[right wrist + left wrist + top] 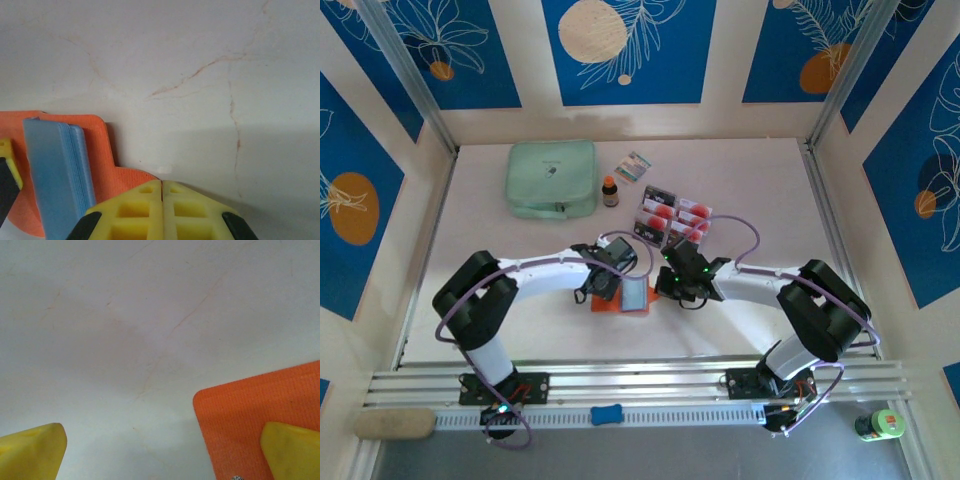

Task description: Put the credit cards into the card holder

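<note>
The orange card holder [608,304] lies open at the table's middle, its grey-blue pockets [634,295] facing up. My left gripper [603,286] hangs over its left side, open; in the left wrist view [162,455] one yellow finger [292,450] sits over the orange cover [250,410], the other over bare table. My right gripper [666,286] is at the holder's right edge. In the right wrist view [161,186] its fingers are pressed together at the tip of an orange flap [127,182], beside the blue pockets [60,170]. The credit cards [674,215] lie grouped behind, apart from both grippers.
A mint-green zip pouch [552,178] sits at the back left. To its right stand a small brown bottle [610,190] and a patterned packet [633,166]. The aluminium rail [650,385] runs along the near edge.
</note>
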`<action>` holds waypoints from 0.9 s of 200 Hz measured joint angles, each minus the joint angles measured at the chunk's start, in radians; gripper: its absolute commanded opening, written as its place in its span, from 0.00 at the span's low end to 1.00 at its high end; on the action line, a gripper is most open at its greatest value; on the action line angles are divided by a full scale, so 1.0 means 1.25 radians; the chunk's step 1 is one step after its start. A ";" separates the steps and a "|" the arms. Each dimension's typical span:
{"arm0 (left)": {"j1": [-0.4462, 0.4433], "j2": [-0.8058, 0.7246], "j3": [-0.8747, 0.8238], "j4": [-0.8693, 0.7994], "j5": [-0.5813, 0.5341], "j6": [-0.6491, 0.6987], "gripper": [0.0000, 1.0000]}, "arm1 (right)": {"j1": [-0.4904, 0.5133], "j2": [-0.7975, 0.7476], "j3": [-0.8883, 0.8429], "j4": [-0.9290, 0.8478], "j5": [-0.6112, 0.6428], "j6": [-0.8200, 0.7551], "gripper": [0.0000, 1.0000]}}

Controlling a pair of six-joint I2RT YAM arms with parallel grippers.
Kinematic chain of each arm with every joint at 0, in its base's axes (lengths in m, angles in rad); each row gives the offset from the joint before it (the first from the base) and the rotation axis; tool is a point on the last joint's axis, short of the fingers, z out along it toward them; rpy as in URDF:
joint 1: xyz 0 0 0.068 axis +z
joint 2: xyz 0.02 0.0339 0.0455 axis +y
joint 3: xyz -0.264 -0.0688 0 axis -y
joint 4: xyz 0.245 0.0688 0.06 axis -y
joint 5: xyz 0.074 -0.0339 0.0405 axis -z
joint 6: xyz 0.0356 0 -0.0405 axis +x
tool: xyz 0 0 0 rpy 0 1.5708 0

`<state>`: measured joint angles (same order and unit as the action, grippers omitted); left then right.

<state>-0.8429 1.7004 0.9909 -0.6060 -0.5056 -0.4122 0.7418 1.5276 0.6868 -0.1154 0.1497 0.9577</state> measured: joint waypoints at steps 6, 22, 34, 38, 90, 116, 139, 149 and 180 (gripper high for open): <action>0.000 -0.004 0.001 -0.002 0.011 -0.001 1.00 | -0.001 0.000 -0.002 0.004 -0.002 0.000 0.00; 0.000 -0.022 0.007 -0.004 0.046 -0.010 1.00 | -0.002 -0.004 -0.009 0.017 -0.011 -0.004 0.00; 0.000 -0.040 0.020 -0.004 0.079 -0.022 1.00 | -0.002 -0.009 -0.011 0.025 -0.019 -0.006 0.00; 0.000 -0.046 0.027 -0.004 0.092 -0.025 1.00 | -0.002 -0.010 -0.011 0.027 -0.021 -0.007 0.00; 0.000 -0.119 0.097 0.035 0.219 -0.085 1.00 | -0.002 -0.012 -0.011 0.049 -0.042 -0.013 0.00; 0.000 -0.162 0.097 0.087 0.300 -0.147 1.00 | -0.002 -0.013 -0.011 0.055 -0.045 -0.015 0.00; 0.001 -0.201 0.055 0.210 0.381 -0.240 1.00 | -0.002 -0.021 -0.012 0.057 -0.046 -0.016 0.00; 0.001 -0.216 0.014 0.280 0.413 -0.291 1.00 | -0.002 -0.024 -0.012 0.060 -0.046 -0.015 0.00; 0.001 -0.223 -0.138 0.479 0.476 -0.455 1.00 | -0.002 -0.026 -0.016 0.069 -0.046 -0.015 0.00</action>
<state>-0.8421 1.4216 0.8185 -0.0074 0.0898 -0.9810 0.7391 1.4952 0.6666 -0.0288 0.0925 0.9386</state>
